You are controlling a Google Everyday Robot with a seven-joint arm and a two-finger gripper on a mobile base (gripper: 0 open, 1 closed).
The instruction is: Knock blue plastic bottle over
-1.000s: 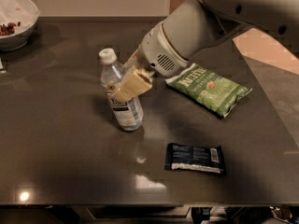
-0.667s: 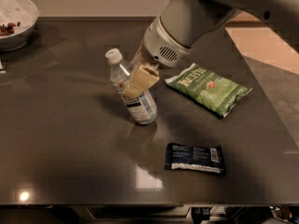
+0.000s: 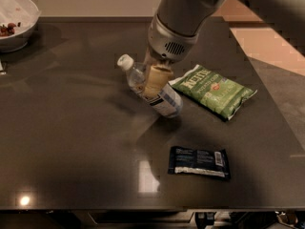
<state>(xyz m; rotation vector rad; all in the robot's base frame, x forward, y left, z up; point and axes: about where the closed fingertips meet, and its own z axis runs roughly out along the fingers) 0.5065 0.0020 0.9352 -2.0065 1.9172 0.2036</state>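
The dark counter (image 3: 71,151) takes up pretty much the whole view, glossy enough to catch a couple of light reflections near its front edge. Next biggest is the robot's arm (image 3: 181,13), a fat grey-white tube coming in over the far edge, right of the middle, and angling down toward the centre of the counter.

A green chip bag (image 3: 214,89) lies flat between the middle and the right edge, turned diagonally. Over in the far left corner sits a white bowl (image 3: 21,30), partly cut off, with something reddish-brown inside.

The blue plastic bottle (image 3: 167,101) is about mid-counter, a bit closer to the far edge than the front one, just left of the chip bag and not touching it. It's tipped way over. Its white cap (image 3: 125,61) points toward the far left corner and its bottom end points toward the near right. Whether its side is actually down on the counter can't be told.

A dark blue flat wrapper (image 3: 199,162) lies well apart from the bottle, toward the front edge and right of the middle.

The gripper (image 3: 156,82) is right on the bottle, its tan tip laid across the clear upper part just above the label. It's closed, pinching the bottle.
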